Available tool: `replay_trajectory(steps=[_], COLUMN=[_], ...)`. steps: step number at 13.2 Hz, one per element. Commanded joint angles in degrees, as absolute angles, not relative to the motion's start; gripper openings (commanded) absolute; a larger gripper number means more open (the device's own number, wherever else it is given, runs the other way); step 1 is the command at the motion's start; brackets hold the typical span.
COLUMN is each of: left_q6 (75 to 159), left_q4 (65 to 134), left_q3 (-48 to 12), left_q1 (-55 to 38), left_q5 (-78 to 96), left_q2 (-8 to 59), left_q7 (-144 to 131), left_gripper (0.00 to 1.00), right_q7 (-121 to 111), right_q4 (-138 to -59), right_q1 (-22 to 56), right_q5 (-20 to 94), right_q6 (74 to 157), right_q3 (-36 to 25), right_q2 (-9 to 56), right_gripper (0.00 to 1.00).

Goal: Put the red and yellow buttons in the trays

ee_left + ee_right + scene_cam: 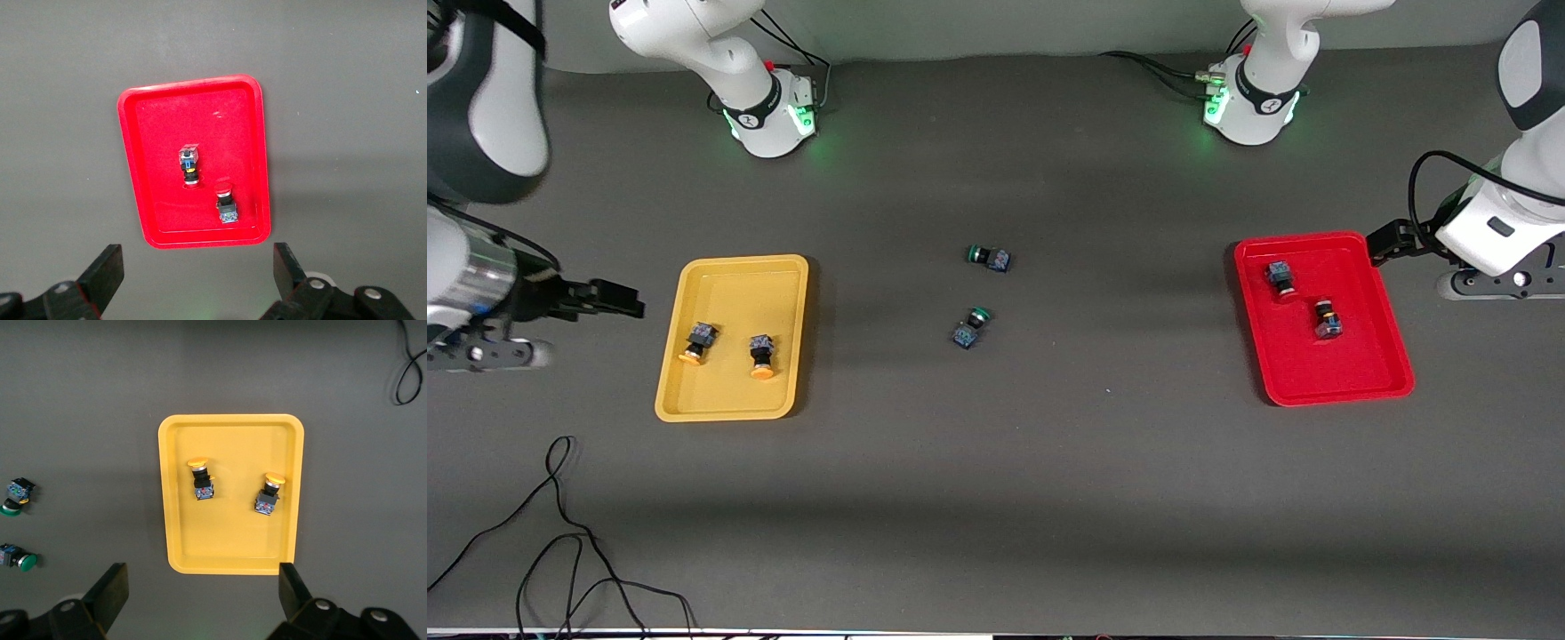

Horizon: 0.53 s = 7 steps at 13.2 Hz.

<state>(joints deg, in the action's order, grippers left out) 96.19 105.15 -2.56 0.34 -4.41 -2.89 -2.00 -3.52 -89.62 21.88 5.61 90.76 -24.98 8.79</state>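
Note:
The yellow tray (pixel 729 293) lies toward the right arm's end of the table and holds two yellow-capped buttons (pixel 696 342) (pixel 761 354). The red tray (pixel 1352 364) lies toward the left arm's end and holds two red-capped buttons (pixel 1280 277) (pixel 1327 320). My right gripper (pixel 630 304) hangs open and empty in the air just outside the yellow tray. My left gripper (pixel 1378 244) hangs open and empty at the red tray's outer corner. The right wrist view shows the yellow tray (pixel 227 533) past the open right gripper (pixel 203 587). The left wrist view shows the red tray (pixel 167 120) past the open left gripper (pixel 198 267).
Two green-capped switches (pixel 989 258) (pixel 971 327) lie on the dark table between the trays, also in the right wrist view (pixel 15 497) (pixel 17 558). A loose black cable (pixel 560 533) curls on the table near the front camera at the right arm's end.

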Motion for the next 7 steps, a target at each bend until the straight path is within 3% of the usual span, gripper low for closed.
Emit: replay_trajectory(steps=[1, 4, 7], left_q6=[95.80, 95.54, 95.36], left_q4=[104.77, 104.85, 104.85], left_q3=[-2.29, -2.29, -2.29], left_q1=[-0.09, 0.00, 0.00], left_q5=[-3.96, -3.96, -3.96], left_q2=[-3.43, -3.34, -3.34], left_q7=[-2.46, -2.37, -2.37], left_gripper=[1.00, 1.00, 1.00], right_q7=[-1.84, -2.29, -2.29], right_q4=[-92.28, -93.34, -92.64], right_q1=[10.85, 1.60, 1.76], right_q5=[2.73, 2.11, 0.10], right_q6=[90.18, 89.83, 89.91], right_q3=[-13.31, -5.29, -5.27], right_q2=[3.44, 0.71, -0.35], right_gripper=[1.00, 1.00, 1.00])
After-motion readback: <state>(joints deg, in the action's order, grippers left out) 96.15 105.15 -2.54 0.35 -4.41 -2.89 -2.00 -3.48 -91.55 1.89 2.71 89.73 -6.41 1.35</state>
